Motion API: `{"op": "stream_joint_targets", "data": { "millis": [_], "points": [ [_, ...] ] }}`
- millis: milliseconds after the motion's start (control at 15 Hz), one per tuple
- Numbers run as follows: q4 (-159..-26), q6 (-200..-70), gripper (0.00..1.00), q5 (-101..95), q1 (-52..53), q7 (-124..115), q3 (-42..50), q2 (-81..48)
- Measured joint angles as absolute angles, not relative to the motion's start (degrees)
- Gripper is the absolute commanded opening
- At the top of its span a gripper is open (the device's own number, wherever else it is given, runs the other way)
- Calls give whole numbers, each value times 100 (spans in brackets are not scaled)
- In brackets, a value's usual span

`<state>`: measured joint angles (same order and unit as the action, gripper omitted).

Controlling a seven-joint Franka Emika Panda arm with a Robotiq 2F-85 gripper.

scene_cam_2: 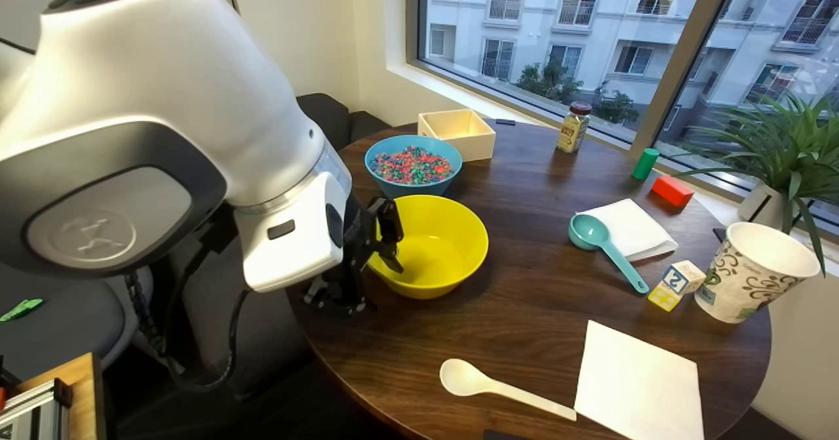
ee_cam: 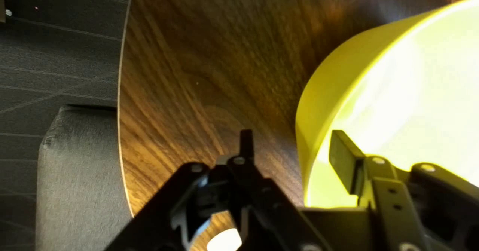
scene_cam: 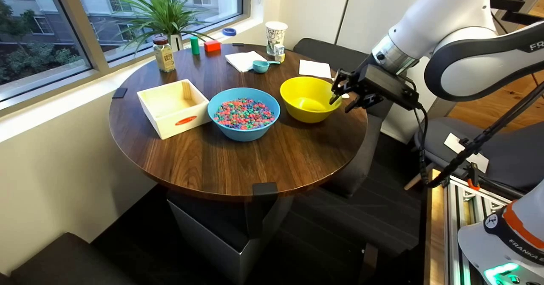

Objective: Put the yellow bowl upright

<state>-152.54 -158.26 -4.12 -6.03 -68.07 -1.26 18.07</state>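
Note:
The yellow bowl [scene_cam: 302,90] stands upright on the round wooden table, its opening facing up, in both exterior views [scene_cam_2: 436,246]. It looks empty. My gripper [scene_cam: 339,105] is open at the bowl's rim on the robot's side. In the wrist view the bowl [ee_cam: 396,94] fills the right side. There my open gripper [ee_cam: 292,140] straddles the rim, with one finger inside the bowl and one outside over the table. A gap shows between each finger and the wall. In an exterior view the gripper [scene_cam_2: 379,288] partly covers the bowl's near edge.
A blue bowl [scene_cam: 243,135] with multicoloured bits stands close beside the yellow bowl. A pale wooden tray [scene_cam: 182,125] is beyond it. A white spoon [scene_cam_2: 468,380], white paper [scene_cam_2: 645,381], teal scoop [scene_cam_2: 590,233], letter blocks [scene_cam_2: 682,277] and paper cup [scene_cam_2: 754,273] lie across the table [scene_cam: 221,166].

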Motion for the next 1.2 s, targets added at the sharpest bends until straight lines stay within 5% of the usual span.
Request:
{"op": "stream_joint_targets", "data": {
  "millis": [133,667,1200],
  "points": [
    [-15258,-15826,100,-411,-607,-6757,-150,1807],
    [-15125,-15705,100,-654,-908,-6431,-452,2006],
    [-14364,-13808,100,-1958,-1105,-5693,-905,2352]
  ]
}}
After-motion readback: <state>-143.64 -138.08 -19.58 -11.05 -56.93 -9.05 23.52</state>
